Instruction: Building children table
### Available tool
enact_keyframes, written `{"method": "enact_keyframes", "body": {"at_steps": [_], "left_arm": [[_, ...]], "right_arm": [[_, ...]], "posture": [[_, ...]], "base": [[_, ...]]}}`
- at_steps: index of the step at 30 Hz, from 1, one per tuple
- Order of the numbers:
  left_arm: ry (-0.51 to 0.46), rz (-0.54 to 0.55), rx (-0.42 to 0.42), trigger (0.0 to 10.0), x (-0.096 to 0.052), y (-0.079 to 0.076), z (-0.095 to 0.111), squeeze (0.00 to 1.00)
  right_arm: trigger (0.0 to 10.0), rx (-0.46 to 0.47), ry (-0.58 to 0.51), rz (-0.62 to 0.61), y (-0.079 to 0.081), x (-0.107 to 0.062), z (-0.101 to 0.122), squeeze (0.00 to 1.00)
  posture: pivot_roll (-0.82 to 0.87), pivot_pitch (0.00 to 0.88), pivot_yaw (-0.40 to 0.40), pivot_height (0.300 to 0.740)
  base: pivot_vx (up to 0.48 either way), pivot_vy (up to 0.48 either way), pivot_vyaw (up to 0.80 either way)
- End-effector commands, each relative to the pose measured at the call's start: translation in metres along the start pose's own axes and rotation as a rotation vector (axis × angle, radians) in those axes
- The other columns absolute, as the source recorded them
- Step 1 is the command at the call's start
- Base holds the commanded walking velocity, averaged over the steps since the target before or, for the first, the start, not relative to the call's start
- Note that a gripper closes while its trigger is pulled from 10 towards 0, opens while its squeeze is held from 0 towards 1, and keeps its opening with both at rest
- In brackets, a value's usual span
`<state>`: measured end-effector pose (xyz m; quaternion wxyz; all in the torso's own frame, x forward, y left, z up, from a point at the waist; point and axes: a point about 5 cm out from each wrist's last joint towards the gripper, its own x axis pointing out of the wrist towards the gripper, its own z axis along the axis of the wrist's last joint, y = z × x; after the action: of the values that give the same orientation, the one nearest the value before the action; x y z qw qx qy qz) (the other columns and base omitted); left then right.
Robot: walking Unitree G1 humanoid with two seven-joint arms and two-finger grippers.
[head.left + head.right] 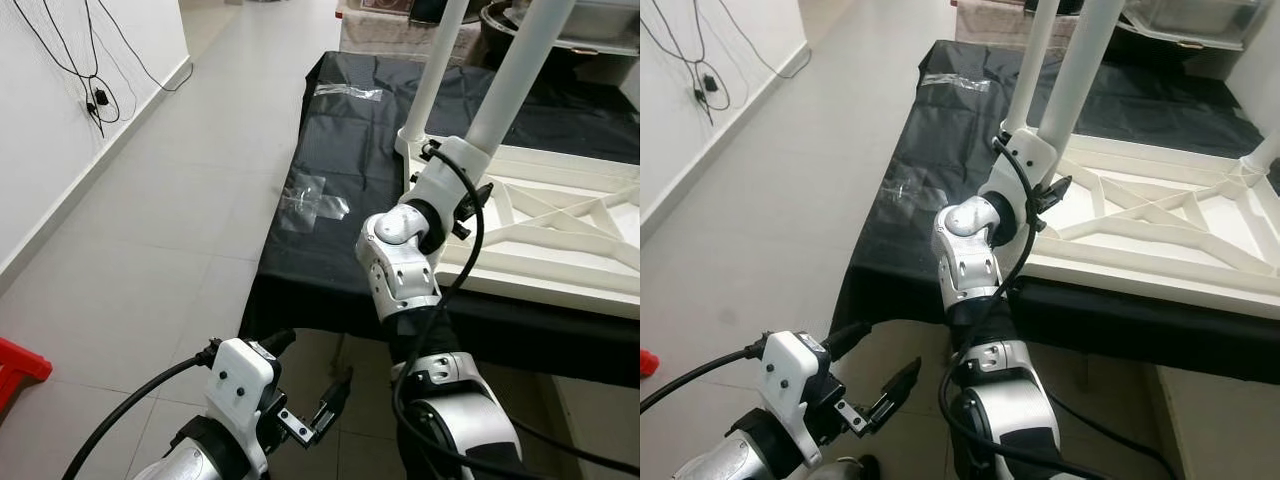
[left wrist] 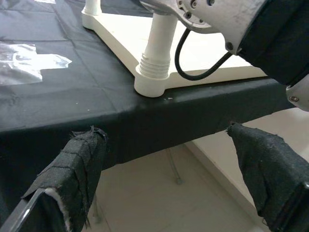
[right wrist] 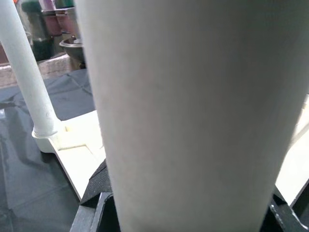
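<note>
Three white legs stand up from the upturned tabletop (image 1: 560, 235), which lies underside-up on the black-covered bench (image 1: 330, 170), its near left corner close to the bench's front edge. I have my right gripper (image 1: 1055, 185) closed around the nearest leg (image 1: 515, 70), low down by its socket; in the right wrist view that leg (image 3: 193, 116) sits snug between the black jaws. Another leg (image 1: 437, 65) rises just beside it from the tabletop's back left corner.

I judge these parts to be light, stiff moulded plastic, smooth and a bit slippery, with a threaded collar at the foot. Holding low near the socket seems right to me, since a high grip would lever the leg sideways and cross the thread.

My right arm reaches up and forward, elbow bent below the bench's front edge, wrist cocked toward the leg. My left gripper (image 1: 320, 410) hangs low in front of the bench, cloth-wrapped fingers (image 2: 79, 164) spread wide, holding nothing.
</note>
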<state>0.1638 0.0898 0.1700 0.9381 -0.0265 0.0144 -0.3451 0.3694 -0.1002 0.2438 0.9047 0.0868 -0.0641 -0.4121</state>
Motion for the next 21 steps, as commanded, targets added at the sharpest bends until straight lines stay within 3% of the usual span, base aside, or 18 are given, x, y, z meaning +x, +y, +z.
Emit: {"method": "enact_keyframes", "body": {"at_steps": [1,2,3,5,6,21], "left_arm": [[0.017,0.000,0.005,10.0,-0.0008,-0.0007,-0.0037,0.00],[0.019,0.002,0.005,10.0,-0.0010,-0.0006,-0.0046,0.00],[0.022,0.003,0.006,10.0,-0.0014,-0.0007,-0.0055,0.00],[0.023,0.004,0.006,10.0,-0.0016,-0.0007,-0.0057,0.00],[0.024,0.004,0.007,10.0,-0.0017,-0.0007,-0.0062,0.00],[0.029,0.019,0.007,10.0,-0.0025,-0.0007,-0.0096,0.00]], "right_arm": [[10.0,-0.061,0.250,-0.011,-0.0038,-0.0200,-0.0501,0.00],[10.0,-0.057,0.244,0.000,-0.0022,-0.0202,-0.0492,0.00],[10.0,-0.047,0.246,0.012,-0.0005,-0.0207,-0.0486,0.67],[10.0,-0.044,0.247,0.012,-0.0004,-0.0208,-0.0486,0.67],[10.0,-0.037,0.248,0.021,0.0006,-0.0212,-0.0482,1.00],[10.0,0.034,0.266,0.069,0.0055,-0.0198,-0.0454,1.00]], "posture": [[0.17,0.207,-0.010,0.740],[0.17,0.207,-0.011,0.740],[0.17,0.206,-0.010,0.740],[0.17,0.206,-0.010,0.740],[0.17,0.204,-0.011,0.740],[0.16,0.196,-0.009,0.740]], "base": [[0.000,0.000,0.00],[0.000,0.000,0.00],[0.000,0.000,0.00],[0.000,0.000,0.00],[0.000,0.000,0.00],[0.000,0.000,0.00]]}}
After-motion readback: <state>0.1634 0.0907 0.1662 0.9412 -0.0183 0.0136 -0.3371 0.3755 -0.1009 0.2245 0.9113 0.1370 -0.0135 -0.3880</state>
